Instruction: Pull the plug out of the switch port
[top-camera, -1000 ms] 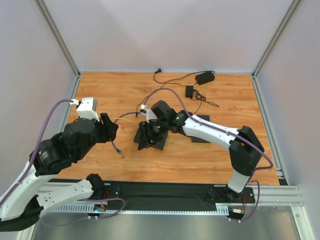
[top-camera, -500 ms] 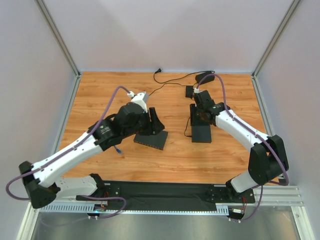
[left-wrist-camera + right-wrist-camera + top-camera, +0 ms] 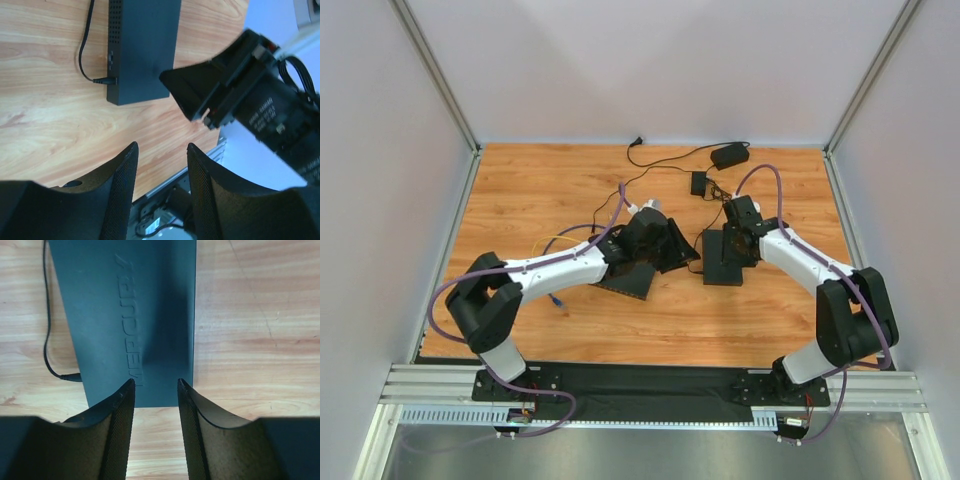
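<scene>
Both arms reach in over the middle of the desk point(image 3: 540, 190). The switch point(image 3: 625, 283) lies just right of centre, a little toward the near edge. The far side of the other box, left of centre, is hidden under the left arm point(image 3: 560, 268), so no plug in its ports can be made out. A yellow cable point(image 3: 560, 238) loops in from the left-edge side, and a blue plug point(image 3: 556, 299) lies loose just left of that other box.

The left gripper point(image 3: 162, 147) hangs past the other box, toward the right edge, fingers parted and empty, facing the switch point(image 3: 142, 45). The right gripper point(image 3: 156, 382) hovers over that same switch, released too, nothing between its fingers. A thin cable point(image 3: 46, 340) plugs into the switch's side.

Both grippers face the right box. A grab at the thin cable would unplug the switch, as it should. The danger, as it looks: the grippers are near each other, so a reach by either could knock them together. And with nothing pinning the switch, a tug on its plug would likely drag the whole box across the desk.
</scene>
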